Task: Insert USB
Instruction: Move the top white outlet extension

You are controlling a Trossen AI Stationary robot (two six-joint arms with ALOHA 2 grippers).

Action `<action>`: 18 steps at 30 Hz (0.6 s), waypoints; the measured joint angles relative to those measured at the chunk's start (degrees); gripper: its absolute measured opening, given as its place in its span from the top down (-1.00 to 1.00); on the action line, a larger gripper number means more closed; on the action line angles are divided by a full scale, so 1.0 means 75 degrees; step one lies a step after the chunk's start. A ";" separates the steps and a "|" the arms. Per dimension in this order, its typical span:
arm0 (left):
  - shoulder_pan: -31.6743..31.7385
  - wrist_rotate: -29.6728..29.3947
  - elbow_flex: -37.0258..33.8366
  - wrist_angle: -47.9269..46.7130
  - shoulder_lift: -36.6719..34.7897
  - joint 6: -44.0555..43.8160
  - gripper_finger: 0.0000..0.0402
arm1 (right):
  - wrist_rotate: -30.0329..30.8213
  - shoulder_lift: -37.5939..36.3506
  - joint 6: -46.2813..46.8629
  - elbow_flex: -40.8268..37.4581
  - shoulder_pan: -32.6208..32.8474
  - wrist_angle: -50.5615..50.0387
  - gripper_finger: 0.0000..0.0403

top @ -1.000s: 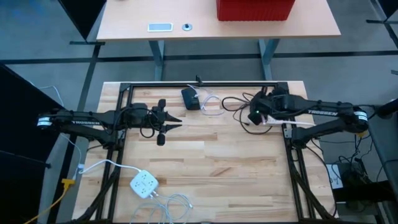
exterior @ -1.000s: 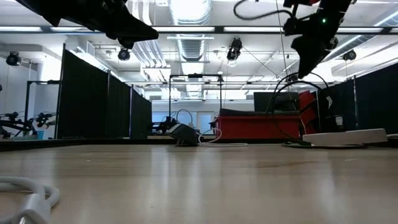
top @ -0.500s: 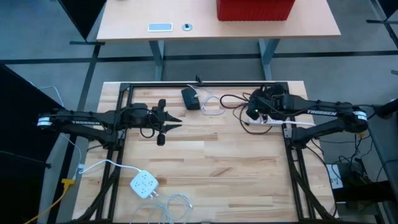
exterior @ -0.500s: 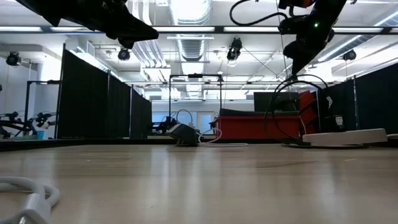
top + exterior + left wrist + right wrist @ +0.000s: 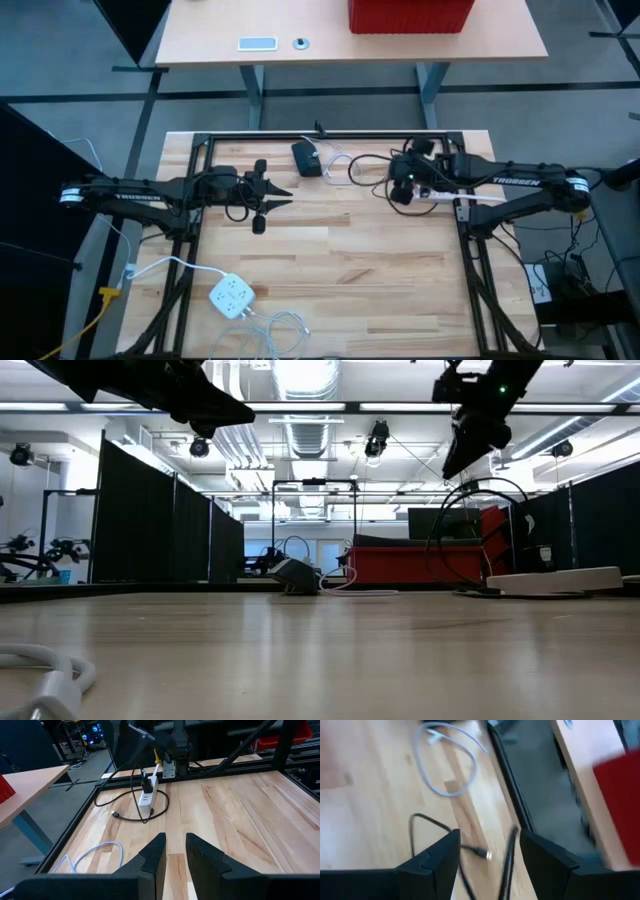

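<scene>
While the white charger hub [image 5: 231, 296] sat at the near edge, the left gripper [image 5: 272, 197] hovered mid-table with its fingers a bit apart, empty. Farther back, the right gripper [image 5: 398, 186], jaws spread, hung over the black USB cable [image 5: 470, 847] by the white power strip [image 5: 147, 796].

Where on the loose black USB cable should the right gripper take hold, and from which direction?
Best grip is probably just behind the metal plug of the black USB cable, which lies flat on the wooden table. The open right gripper hovers above it, so coming straight down, fingers either side of the cable, looks simplest. The left gripper waits apart.
</scene>
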 joint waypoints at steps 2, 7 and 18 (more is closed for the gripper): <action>0.0000 0.0000 0.0000 0.0000 0.0000 0.0000 0.68 | -0.0268 0.0047 -0.0659 0.0000 0.0114 0.0227 0.06; 0.0000 0.0000 0.0000 -0.0005 0.0000 0.0000 0.68 | -0.0907 0.0488 -0.1987 -0.0030 0.0520 0.0136 0.06; 0.0000 0.0000 0.0000 -0.0017 0.0000 0.0032 0.68 | 0.0577 0.2679 -0.4807 -0.0055 0.1238 0.0524 0.06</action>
